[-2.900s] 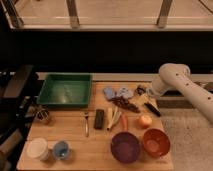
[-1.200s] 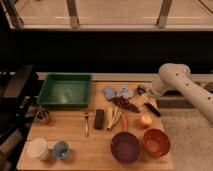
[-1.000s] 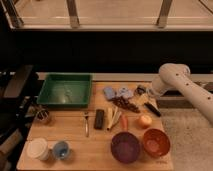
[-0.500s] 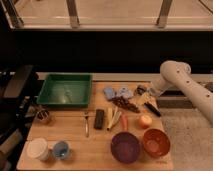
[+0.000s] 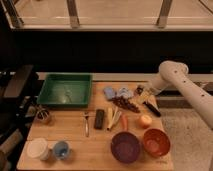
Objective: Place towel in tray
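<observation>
A crumpled blue-grey towel [image 5: 118, 93] lies on the wooden table right of the green tray [image 5: 65, 90], which sits at the table's back left. My gripper [image 5: 144, 95] is at the end of the white arm that comes in from the right. It hovers just right of the towel, above a black-handled tool [image 5: 151, 109]. The gripper is close to the towel but does not hold it.
A dark reddish bunch [image 5: 127, 104] lies just in front of the towel. Nearer are a carrot [image 5: 124, 121], an orange fruit [image 5: 145, 120], a black bar [image 5: 99, 119], a fork [image 5: 86, 123], a purple bowl [image 5: 125, 147], an orange bowl [image 5: 156, 142] and cups at the front left [image 5: 39, 148].
The arm has shifted slightly sideways; the towel and the other objects have not moved.
</observation>
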`<state>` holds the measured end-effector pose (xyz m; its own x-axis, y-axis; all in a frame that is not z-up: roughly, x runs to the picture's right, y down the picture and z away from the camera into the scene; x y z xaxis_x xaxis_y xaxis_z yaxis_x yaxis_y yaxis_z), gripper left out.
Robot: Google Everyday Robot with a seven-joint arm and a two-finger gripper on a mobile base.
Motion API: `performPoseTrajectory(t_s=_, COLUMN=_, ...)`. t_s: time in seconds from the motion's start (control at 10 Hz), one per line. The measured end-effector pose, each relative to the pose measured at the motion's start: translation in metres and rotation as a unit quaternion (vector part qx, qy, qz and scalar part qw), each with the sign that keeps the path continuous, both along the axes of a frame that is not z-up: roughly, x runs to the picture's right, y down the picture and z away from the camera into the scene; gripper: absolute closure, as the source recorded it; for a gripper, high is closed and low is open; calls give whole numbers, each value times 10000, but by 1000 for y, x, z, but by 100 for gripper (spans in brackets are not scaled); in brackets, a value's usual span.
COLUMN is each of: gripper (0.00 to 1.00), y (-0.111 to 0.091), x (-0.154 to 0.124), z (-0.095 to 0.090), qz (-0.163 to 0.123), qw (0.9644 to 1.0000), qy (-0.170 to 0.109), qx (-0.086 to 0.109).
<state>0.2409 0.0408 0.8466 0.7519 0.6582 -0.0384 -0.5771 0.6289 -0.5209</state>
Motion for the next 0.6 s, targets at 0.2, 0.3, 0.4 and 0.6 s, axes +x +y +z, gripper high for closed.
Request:
performPoseTrajectory(t_s=0.2, gripper=34, y=-11, x=0, z=11, qz=-46, qw=9989, qy=169, qx=427)
performPoseTrajectory(t_s=0.3, gripper=34, y=-20, x=-1, z=17, qz=-10, qw=9977, qy=249, qx=625)
performPoseTrajectory(t_s=0.4, gripper=34, y=-26, x=-3, z=20, qz=5, qw=9969, qy=289, qx=734)
performPoseTrajectory(t_s=0.6, gripper=34, y=-27, x=-3, z=21, qz=18, qw=9967, qy=301, qx=758)
